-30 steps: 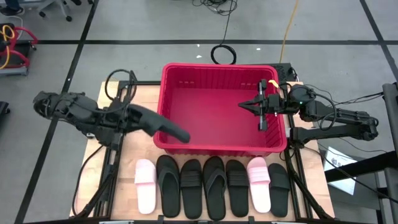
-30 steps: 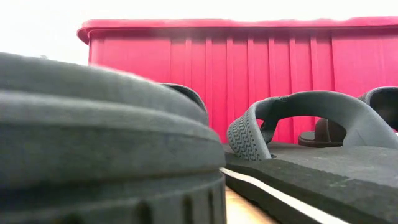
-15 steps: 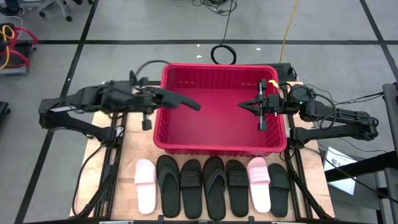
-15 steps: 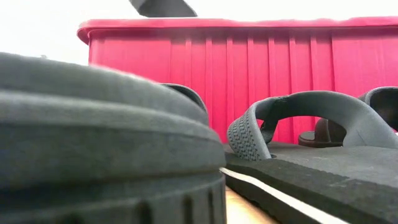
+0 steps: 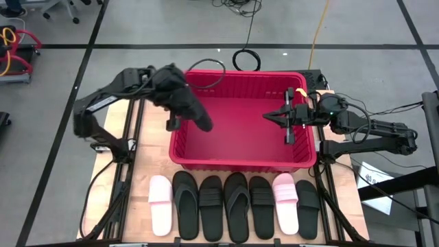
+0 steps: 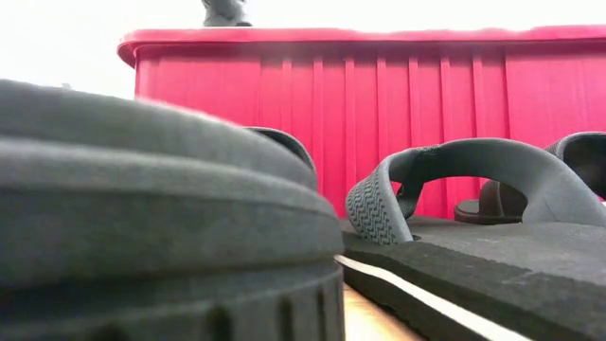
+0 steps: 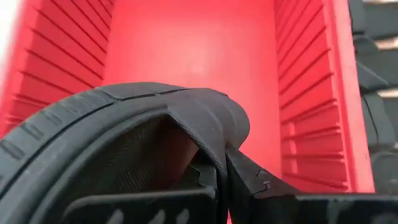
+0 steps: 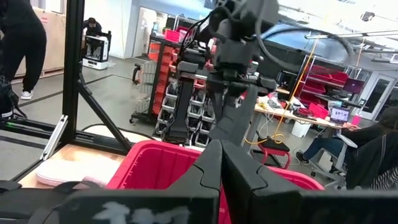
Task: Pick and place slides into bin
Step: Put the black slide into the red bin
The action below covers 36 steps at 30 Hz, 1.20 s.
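Observation:
My left gripper (image 5: pixel 178 95) is shut on a black wide-strap slide (image 5: pixel 195 113) held over the left part of the red bin (image 5: pixel 241 163). The slide fills the lower part of the left wrist view (image 7: pixel 112 143), with the bin's floor (image 7: pixel 193 56) below it. My right gripper (image 5: pixel 269 116) is shut and empty above the bin's right part. Several more slides lie flat in a row at the near edge, black ones (image 5: pixel 236 206) between two pale pink ones (image 5: pixel 160 213) (image 5: pixel 285 201). My left gripper pinches the black slide between its two fingers (image 7: pixel 249 180) at the wide strap's edge (image 7: pixel 211 134). It comes at the slide from above, slanting toward the table's right. The slide is lifted clear and slants down from the fingers over the bin's inside.
In the low view the bin's near wall (image 6: pixel 379 114) stands behind the black slides (image 6: pixel 473 180) in front. A cable coil (image 5: pixel 245 60) lies on the floor behind the bin. Bare wood shows to the left of the bin (image 5: pixel 147 147). People and racks are in the room beyond.
My left gripper has carried the black slide from outside the bin's near-left corner down and toward the far edge and the right, over the bin's left rim. The arm has swung about. The slide now hangs over the bin's inside.

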Each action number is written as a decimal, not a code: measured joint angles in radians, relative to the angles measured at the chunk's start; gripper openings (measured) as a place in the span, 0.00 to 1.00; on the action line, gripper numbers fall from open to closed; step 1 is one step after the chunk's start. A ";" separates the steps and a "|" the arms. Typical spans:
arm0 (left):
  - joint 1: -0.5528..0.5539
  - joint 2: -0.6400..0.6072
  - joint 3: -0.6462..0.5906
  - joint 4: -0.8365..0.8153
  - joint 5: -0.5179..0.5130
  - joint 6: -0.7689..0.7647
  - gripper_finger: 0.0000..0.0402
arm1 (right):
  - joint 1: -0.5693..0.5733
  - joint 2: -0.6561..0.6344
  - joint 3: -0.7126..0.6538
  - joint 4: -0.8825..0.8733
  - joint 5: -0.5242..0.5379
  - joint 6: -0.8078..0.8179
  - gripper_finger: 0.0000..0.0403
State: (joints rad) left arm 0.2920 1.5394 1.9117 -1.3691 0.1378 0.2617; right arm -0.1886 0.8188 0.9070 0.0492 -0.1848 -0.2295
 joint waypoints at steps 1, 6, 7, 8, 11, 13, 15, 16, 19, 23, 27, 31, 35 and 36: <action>0.005 0.027 0.022 -0.016 0.004 0.000 0.01 | 0.000 0.000 0.000 -0.005 0.000 0.000 0.00; 0.018 0.154 0.098 -0.066 0.031 0.027 0.01 | 0.000 0.000 0.000 -0.026 0.000 0.000 0.00; 0.019 0.173 0.105 -0.066 0.039 0.031 0.01 | 0.000 0.000 0.000 -0.026 0.000 0.000 0.00; 0.020 0.189 0.110 -0.066 0.045 0.036 0.01 | 0.000 0.000 0.000 -0.024 0.000 0.000 0.00; 0.021 0.228 0.112 -0.097 0.050 0.070 0.02 | 0.000 0.000 0.000 -0.017 0.000 0.000 0.00; 0.025 0.252 0.112 -0.122 0.050 0.082 0.01 | 0.000 0.000 0.000 -0.017 0.000 0.000 0.00; 0.030 0.272 0.112 -0.135 0.057 0.084 0.01 | 0.000 0.000 0.000 -0.022 0.000 0.000 0.00; 0.033 0.281 0.112 -0.142 0.066 0.084 0.01 | 0.000 0.000 0.000 -0.028 0.000 0.000 0.00; 0.041 0.305 0.112 -0.147 0.091 0.086 0.01 | 0.000 0.000 0.000 -0.040 0.000 0.000 0.00; 0.052 0.341 0.112 -0.147 0.129 0.087 0.01 | 0.000 0.000 0.000 -0.040 0.000 0.000 0.00; 0.059 0.377 0.112 -0.151 0.104 0.044 0.01 | 0.000 0.000 0.000 -0.040 0.000 0.000 0.00; 0.068 0.427 0.112 -0.153 0.099 0.044 0.01 | 0.000 0.000 0.000 -0.043 0.000 -0.020 0.00; 0.081 0.465 0.112 -0.158 0.097 0.016 0.01 | 0.000 0.000 0.000 -0.043 0.000 -0.022 0.00; 0.084 0.476 0.112 -0.154 0.091 0.003 0.01 | 0.000 0.000 0.000 -0.043 0.000 -0.022 0.00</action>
State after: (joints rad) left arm 0.3763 2.0153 2.0235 -1.5233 0.2283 0.2643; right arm -0.1886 0.8188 0.9070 0.0060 -0.1848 -0.2512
